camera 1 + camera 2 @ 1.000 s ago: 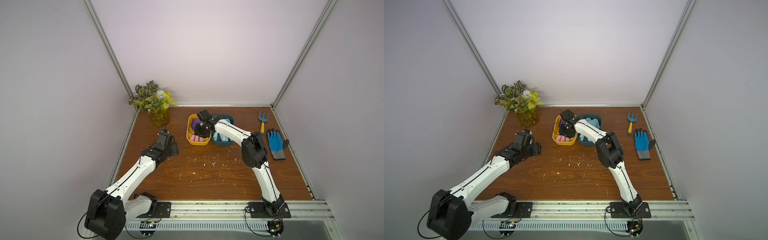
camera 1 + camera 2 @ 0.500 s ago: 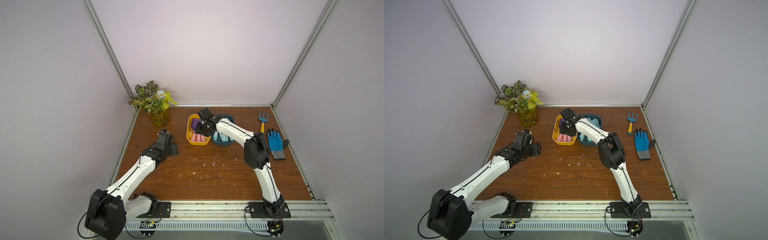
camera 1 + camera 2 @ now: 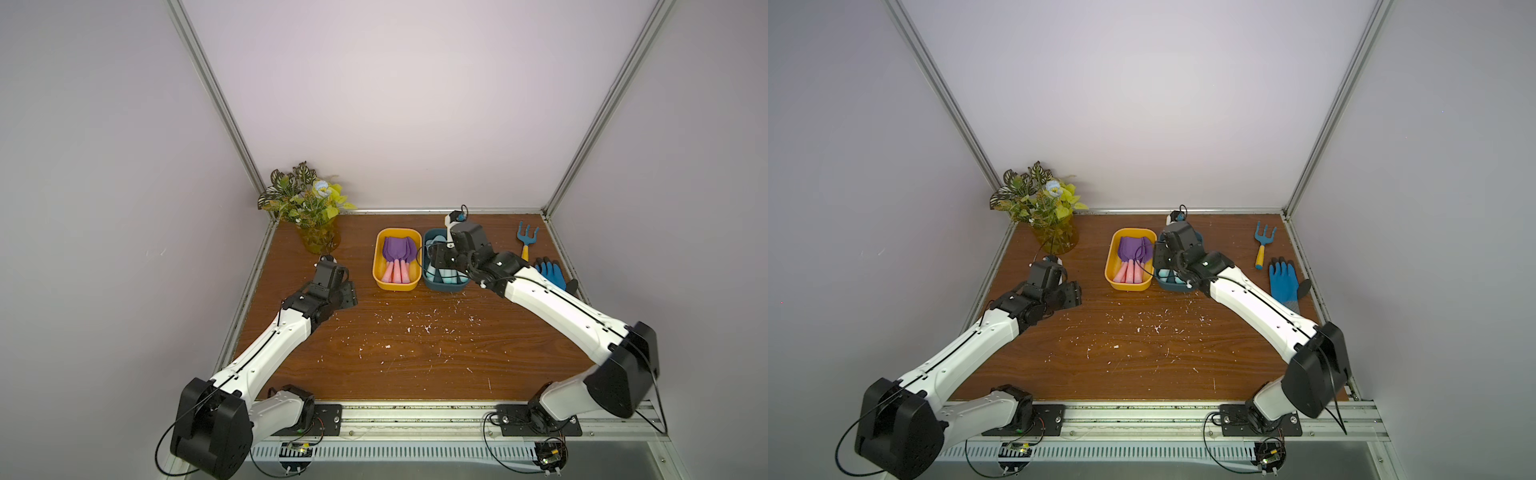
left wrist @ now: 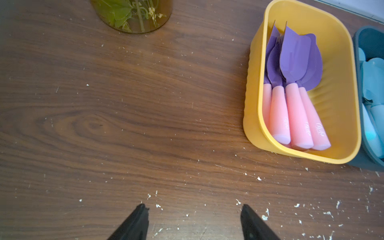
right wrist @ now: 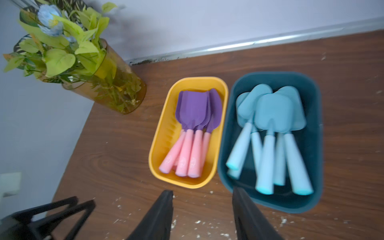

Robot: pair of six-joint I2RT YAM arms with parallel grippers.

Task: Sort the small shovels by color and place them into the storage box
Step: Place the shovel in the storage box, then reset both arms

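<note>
Purple shovels [image 5: 193, 116] in yellow box [image 5: 164, 135], ahead of right gripper [image 5: 202, 190]

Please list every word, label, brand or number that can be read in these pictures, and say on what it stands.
White script mark on three pink shovel handles in the yellow box: too small and curly to read.
Same marks in the right wrist view: blurred.
No other writing shows.

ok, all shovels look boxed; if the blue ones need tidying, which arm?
Right. The right gripper hangs open and empty at the teal box holding the blue shovels. The left gripper, also open, sits over the table near the vase, with the yellow box between it and them.
</note>
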